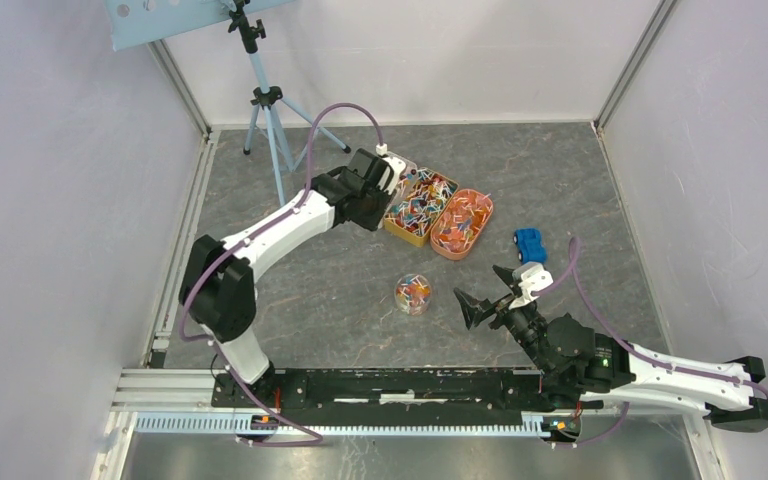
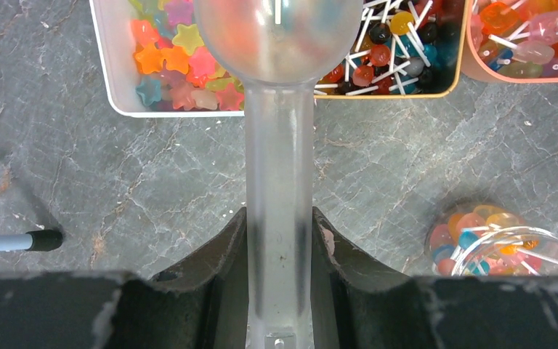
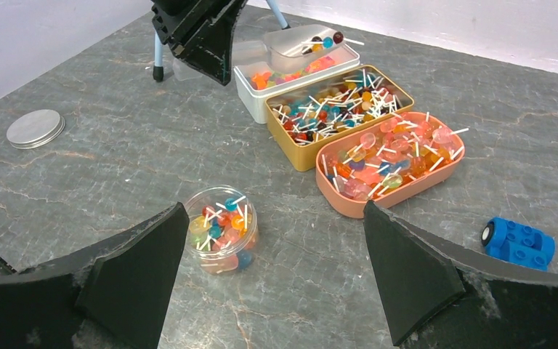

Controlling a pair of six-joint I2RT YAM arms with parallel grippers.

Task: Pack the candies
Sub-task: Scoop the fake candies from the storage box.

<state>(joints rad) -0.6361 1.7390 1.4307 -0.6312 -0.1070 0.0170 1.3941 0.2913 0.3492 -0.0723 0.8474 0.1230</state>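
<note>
Left gripper (image 2: 278,214) is pinching the handle of a clear plastic scoop (image 2: 278,123), jaws pressed in on both sides of it. The bowl sticks out straight ahead of the gripper and hangs over the seam btw the white box (image 2: 105,65) and the gold tin (image 3: 290,149), both full of candies (image 3: 334,102). From the right wrist cam the bowl looks like it's carrying a few small ones w/ white sticks. So where's the stuff: star gummies in the white box, stick ones in the gold tin, bigger ones in the pink tray (image 3: 378,200) ahead and to the right of that gripper. There's also a batch in the jar (image 3: 221,229), off to its right on the tabletop (image 3: 116,182). Right gripper (image 3: 275,207) is spread wide w/ nothing in it, jar just ahead and a bit left of centre. Handling-wise imo: these are super light, hard and prob slick, and the sticks tangle, so they come up in clumps or roll off. Pinching one w/ those fat fingers is a no-go, the scoop is the right call. Keep the bowl level b/c it's shallow and the load can slide out. Jar looks like thin clear plastic, light enough to skid or tip if the scoop bumps the rim. I'd hold it across the wall, low-ish, w/ the right gripper to steady it. Lid (image 3: 35,127) sits far left of the right gripper, toy car (image 3: 519,243) to its right, neither in the way.
</note>
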